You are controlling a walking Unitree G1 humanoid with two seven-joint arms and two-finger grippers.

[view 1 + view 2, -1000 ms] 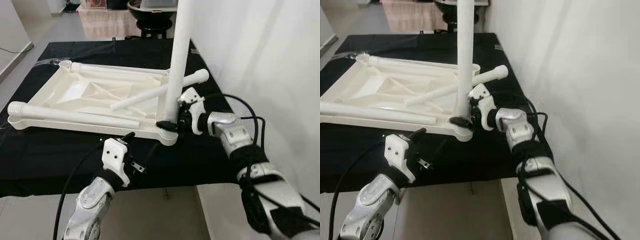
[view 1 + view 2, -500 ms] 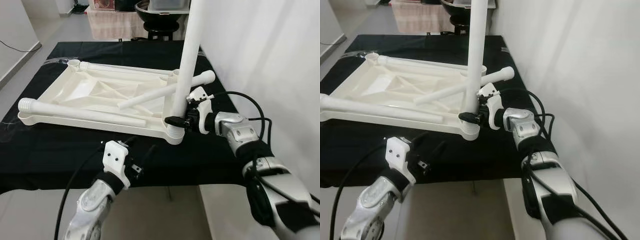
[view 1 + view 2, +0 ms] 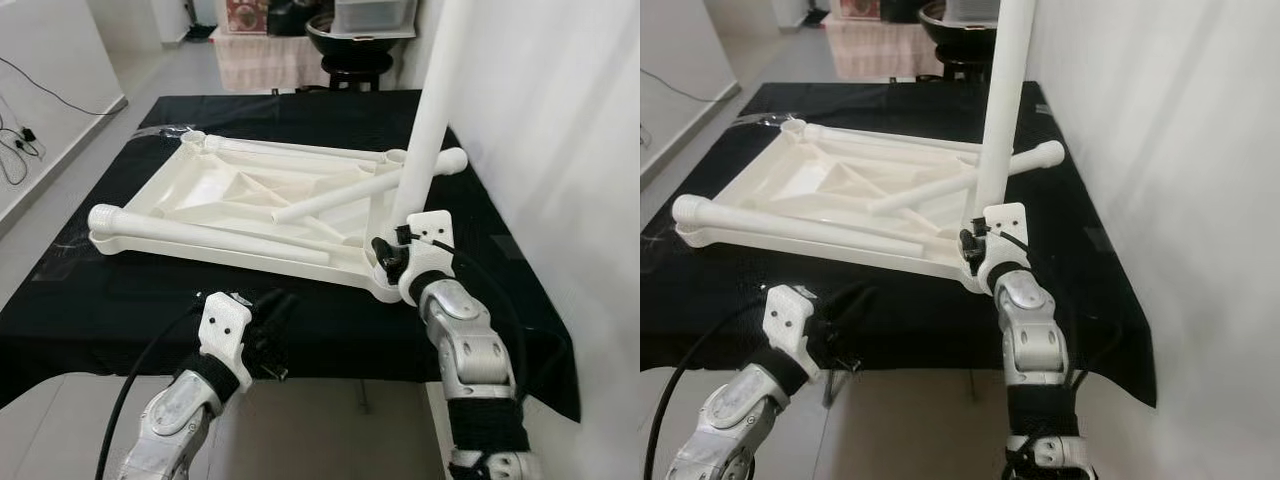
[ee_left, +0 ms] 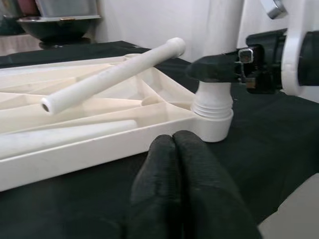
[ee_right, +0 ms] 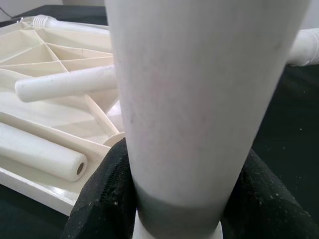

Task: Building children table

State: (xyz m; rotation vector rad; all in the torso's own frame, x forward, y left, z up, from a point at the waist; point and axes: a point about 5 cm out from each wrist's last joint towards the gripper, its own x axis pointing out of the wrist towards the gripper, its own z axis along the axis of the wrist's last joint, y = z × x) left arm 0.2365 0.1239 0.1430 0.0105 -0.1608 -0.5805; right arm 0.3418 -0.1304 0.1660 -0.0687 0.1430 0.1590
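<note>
Room: white wall close beside the work surface on the robot's right, pale floor beyond the far edge.
Surface: black cloth [image 3: 90, 300] spread flat, carrying all the parts.
Tabletop [image 3: 200, 190]: white plastic, upside down on the cloth, ribbed underside up; the landmark for everything below. Likely light and stiff, smooth enough to slide on the cloth, so best steadied at its rim, not by the thin ribs.
Upright leg [image 3: 428, 120]: standing in the tabletop's near right corner socket, threaded collar just above the socket. Probably light, rigid and slick; low on the shaft near the collar looks the surest place to grip for turning.
Loose legs: one long leg [image 3: 200, 235] lying along the tabletop's near edge, another [image 3: 370, 187] slanting across the ribs toward the far right corner, a third [image 3: 290, 150] along the far edge.
Right gripper [image 3: 388, 252]: clamped round the upright leg's base, black fingers [image 5: 102, 199] pressed to both sides.
Left gripper [image 4: 174, 174]: fingers pressed together, grasping nothing, low over the cloth just in front of the tabletop's near edge.
</note>
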